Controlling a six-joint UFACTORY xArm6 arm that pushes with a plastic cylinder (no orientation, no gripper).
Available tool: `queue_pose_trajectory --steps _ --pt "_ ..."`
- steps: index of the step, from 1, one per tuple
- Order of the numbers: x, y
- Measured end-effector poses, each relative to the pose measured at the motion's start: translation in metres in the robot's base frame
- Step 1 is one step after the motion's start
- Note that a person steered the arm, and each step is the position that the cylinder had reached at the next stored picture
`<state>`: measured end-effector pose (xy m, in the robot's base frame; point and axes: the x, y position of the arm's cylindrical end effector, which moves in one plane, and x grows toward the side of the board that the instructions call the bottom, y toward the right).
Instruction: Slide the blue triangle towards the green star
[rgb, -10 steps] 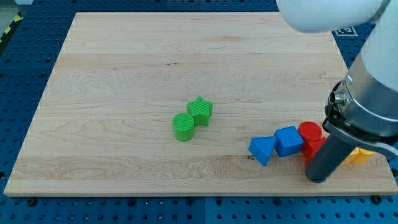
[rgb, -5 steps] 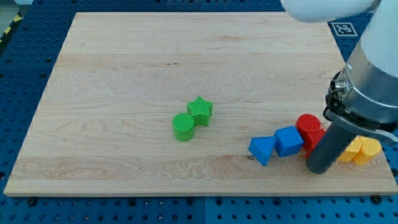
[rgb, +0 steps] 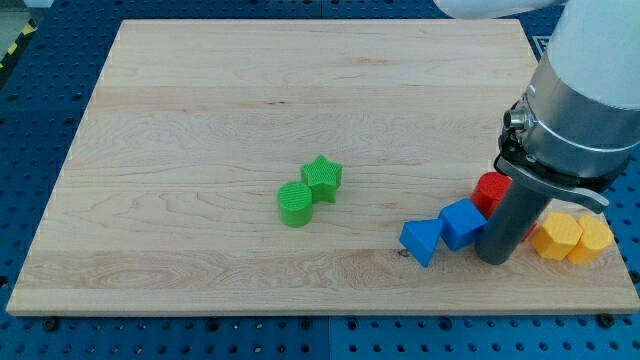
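Observation:
The blue triangle (rgb: 421, 240) lies on the wooden board (rgb: 200, 120) at the view's lower right. The green star (rgb: 322, 177) sits near the board's middle, touching a green cylinder (rgb: 295, 204) at its lower left. My tip (rgb: 495, 258) is down on the board, to the right of the blue triangle, with a blue cube (rgb: 461, 222) between them. The rod stands just right of the blue cube and partly hides a red block (rgb: 491, 190).
Two yellow blocks (rgb: 571, 237) lie side by side right of the rod, near the board's right edge. The arm's grey body (rgb: 580, 100) fills the view's upper right. A blue perforated table (rgb: 30, 150) surrounds the board.
My tip has moved left and slightly up, closing on the blue cube. The yellow blocks have come out from behind the rod, and more of the red block is hidden. The blue triangle has stayed put.

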<state>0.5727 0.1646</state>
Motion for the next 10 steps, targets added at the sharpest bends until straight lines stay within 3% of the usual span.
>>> queue_pose_trajectory --steps 6,8,10 --pt "-0.025 -0.053" --pt "0.007 -0.007" --pt "0.012 -0.015"
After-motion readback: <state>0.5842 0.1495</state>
